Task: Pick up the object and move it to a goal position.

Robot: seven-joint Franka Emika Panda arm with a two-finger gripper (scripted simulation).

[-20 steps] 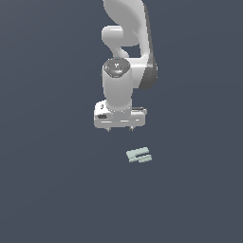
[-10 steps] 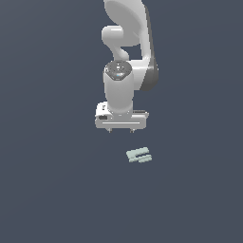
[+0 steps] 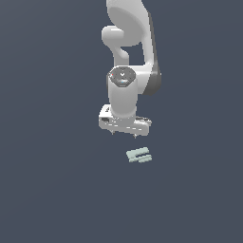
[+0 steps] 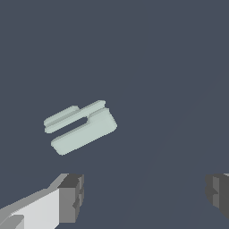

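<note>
The object [image 3: 138,155] is a small pale mint-grey flat piece with parallel bars, lying on the dark floor. In the wrist view the object [image 4: 80,126] lies ahead of the fingers, nearer one of them. My gripper [image 3: 124,134] hangs above the floor, up and toward the exterior view's left of the object, not touching it. Its two fingers [image 4: 71,198] stand wide apart with nothing between them; the gripper [image 4: 143,197] is open.
The white arm [image 3: 130,52] rises above the gripper to the top of the exterior view. The dark grey floor [image 3: 57,190] spreads flat all around, with no other objects in sight.
The gripper has shifted slightly toward the exterior view's right and a little lower, closer to the object. The object has not moved.
</note>
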